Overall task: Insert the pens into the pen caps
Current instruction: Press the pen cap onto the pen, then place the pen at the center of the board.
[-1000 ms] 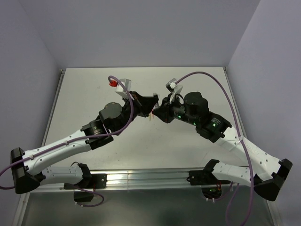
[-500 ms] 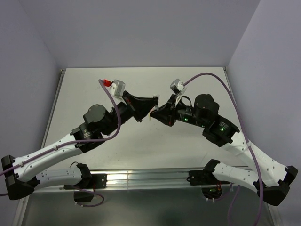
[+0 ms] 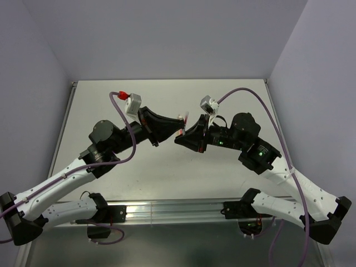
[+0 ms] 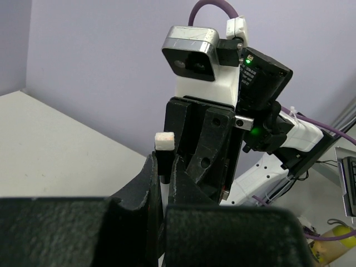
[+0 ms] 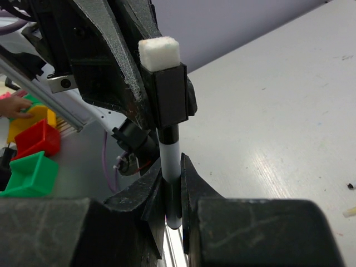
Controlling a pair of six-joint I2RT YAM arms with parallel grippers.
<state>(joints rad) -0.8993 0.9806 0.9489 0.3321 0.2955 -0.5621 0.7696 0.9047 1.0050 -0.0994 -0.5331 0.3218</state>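
At centre, right end effector (image 5: 172, 186) clamped on white-black pen (image 5: 169, 149), left end effector (image 4: 164, 169) pinching black cap (image 5: 169, 95)

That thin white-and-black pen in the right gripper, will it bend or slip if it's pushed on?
Probably stiff: the thin white-and-black pen stands straight above the right gripper, showing no bow. It may slip or pivot there, since that gripper pinches only a short stretch of narrow, smooth-looking shaft. Its round shaft would likely roll if dropped.
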